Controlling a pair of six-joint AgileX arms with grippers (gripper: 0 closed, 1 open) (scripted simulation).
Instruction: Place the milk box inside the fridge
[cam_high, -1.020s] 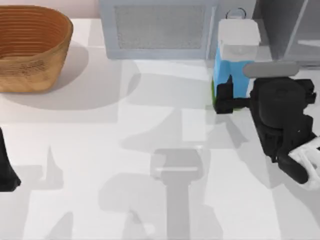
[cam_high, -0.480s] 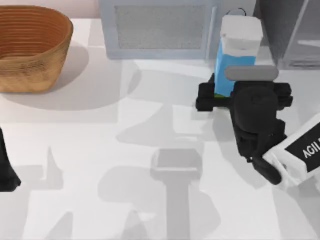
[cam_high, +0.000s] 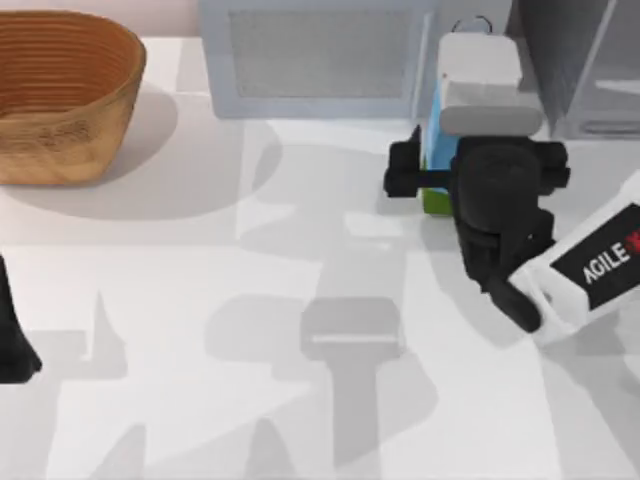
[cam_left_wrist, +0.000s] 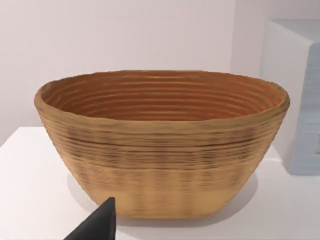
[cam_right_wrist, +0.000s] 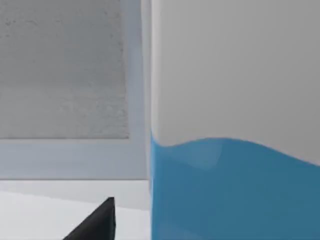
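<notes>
One milk box (cam_high: 470, 75) upright at table's (cam_high: 200, 300) far edge, between microwave (cam_high: 315, 55) and fridge (cam_high: 580, 60). Right gripper (cam_high: 425, 180) at carton's blue middle; finger state: cannot tell. Wicker basket (cam_high: 60, 90) far-left corner. Left arm (cam_high: 12, 340) parked, left edge.

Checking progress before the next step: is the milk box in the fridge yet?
Not yet. The milk box stands upright on the table beside the fridge, with the right gripper at it.
</notes>
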